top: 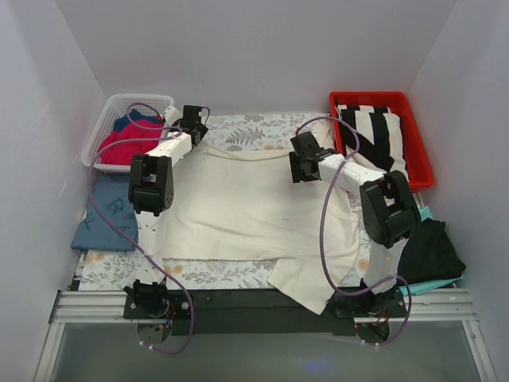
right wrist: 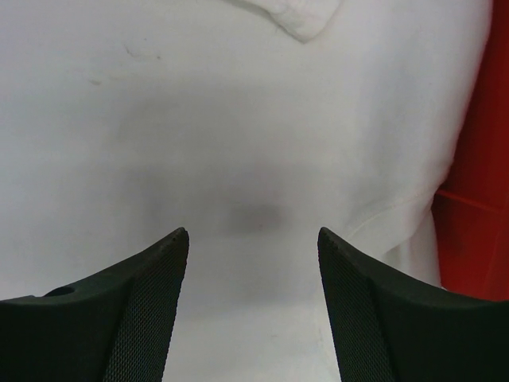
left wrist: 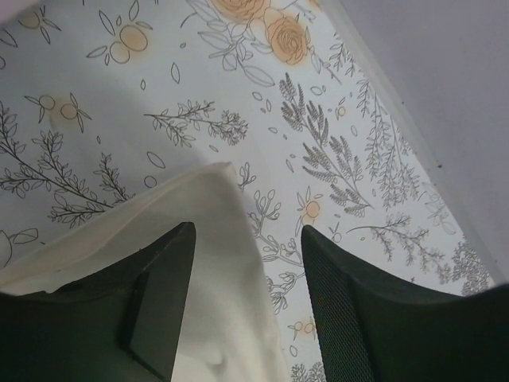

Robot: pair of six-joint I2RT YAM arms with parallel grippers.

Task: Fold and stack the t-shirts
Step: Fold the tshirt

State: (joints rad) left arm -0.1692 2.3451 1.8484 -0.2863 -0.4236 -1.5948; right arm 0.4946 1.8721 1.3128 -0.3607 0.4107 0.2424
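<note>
Lying flat across the middle of the table, the cream shirt [top: 246,203] has both arms reaching over it to its far edge. Its far left corner sits right under the left gripper [left wrist: 246,232], the point of cloth running up between the two fingers, which stand well apart and pinch nothing. The right gripper [right wrist: 252,235] hangs over the shirt's far right part, with plain cream cloth filling the gap between its fingers; its jaws are spread wide too and hold nothing.

Both arms rise from their bases at the near edge, bend at the elbow above the shirt's sides and slope down towards the far edge, the left one running nearly straight, angled slightly to the right, and the right one angled in from the right.

From above, the shirt looks broader from left to right than from near to far. One flap trails off at the near right, over the table's front edge. I can't make out which way the collar points.

Under the shirt is the floral cover [top: 238,274]. At the far left a white basket [top: 101,127] holds a red shirt [top: 127,143] and a navy shirt [top: 126,121]. A blue shirt [top: 107,215] lies folded on the left edge. At the far right, a red bin [top: 417,147] holds a striped cloth [top: 374,131]. Near the right arm, a black shirt [top: 429,251] lies on a teal shirt [top: 436,282].
</note>
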